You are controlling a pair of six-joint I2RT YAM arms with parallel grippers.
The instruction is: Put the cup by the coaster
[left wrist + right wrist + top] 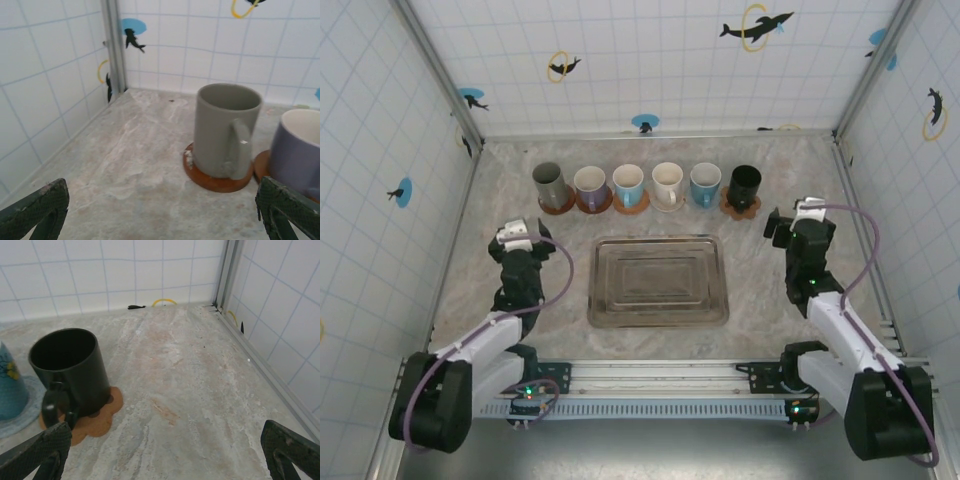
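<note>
Six cups point(628, 183) stand upright in a row across the far part of the table point(520, 165), each on its own coaster. From left to right in the top view they are a grey cup point(548, 185), a purple cup point(590, 186), a light blue cup point(628, 185), a cream cup point(667, 184), a blue cup point(705, 184) and a black cup point(744, 185). A metal tray point(658, 281) lies nearer the arms, in front of the middle of the row, and nothing sits in it.

The left gripper point(161, 200) hangs well above the table, short of the left end of the row. Its two fingers point(37, 210) stand wide apart with only bare table between them. In the left wrist view the grey cup sits on a round brown coaster point(210, 181) with its handle turned toward the camera. The purple cup stands just beside it on the right.

The right gripper point(162, 445) is at the other end of the row, its fingers point(290, 450) likewise spread wide and holding nothing. In the right wrist view the black cup rests on a flower-shaped orange coaster point(102, 422), handle toward the camera, left of the gap between the fingers. The blue cup shows at the left edge on a pale round coaster point(27, 405). Neither gripper touches a cup.
</note>
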